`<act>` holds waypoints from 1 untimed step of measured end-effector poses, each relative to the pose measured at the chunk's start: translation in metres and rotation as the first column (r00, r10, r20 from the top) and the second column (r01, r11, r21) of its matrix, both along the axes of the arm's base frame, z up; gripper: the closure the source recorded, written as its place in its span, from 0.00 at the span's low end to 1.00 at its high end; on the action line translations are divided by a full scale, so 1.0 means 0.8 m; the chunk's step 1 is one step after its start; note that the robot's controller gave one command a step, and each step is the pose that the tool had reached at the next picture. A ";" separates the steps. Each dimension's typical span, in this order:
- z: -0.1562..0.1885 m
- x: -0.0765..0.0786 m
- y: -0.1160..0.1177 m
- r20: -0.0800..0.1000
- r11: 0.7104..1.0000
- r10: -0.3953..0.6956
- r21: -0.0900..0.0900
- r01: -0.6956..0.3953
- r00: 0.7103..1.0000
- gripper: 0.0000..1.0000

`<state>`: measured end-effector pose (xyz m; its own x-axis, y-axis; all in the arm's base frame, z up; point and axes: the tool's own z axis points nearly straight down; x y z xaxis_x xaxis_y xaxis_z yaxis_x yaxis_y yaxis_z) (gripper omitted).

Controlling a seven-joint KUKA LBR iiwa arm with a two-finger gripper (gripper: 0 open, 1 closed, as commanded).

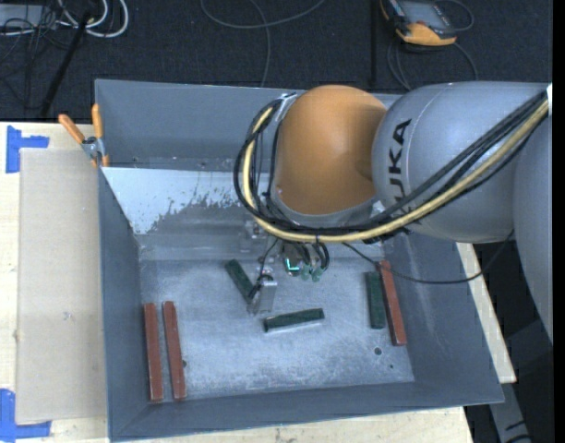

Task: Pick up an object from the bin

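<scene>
Partly, the pincer (261, 295) covers a tilted dark green bar (236, 275).

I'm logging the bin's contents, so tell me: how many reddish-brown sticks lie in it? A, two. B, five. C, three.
C: two reddish-brown sticks lie side by side at the left of the bin, and a third stick lies at the right beside a dark green bar.
</scene>
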<state>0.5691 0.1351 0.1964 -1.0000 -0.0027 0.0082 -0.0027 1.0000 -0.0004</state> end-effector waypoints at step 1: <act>-0.163 0.046 -0.031 0.003 0.962 -0.274 -0.002 0.274 0.962 0.00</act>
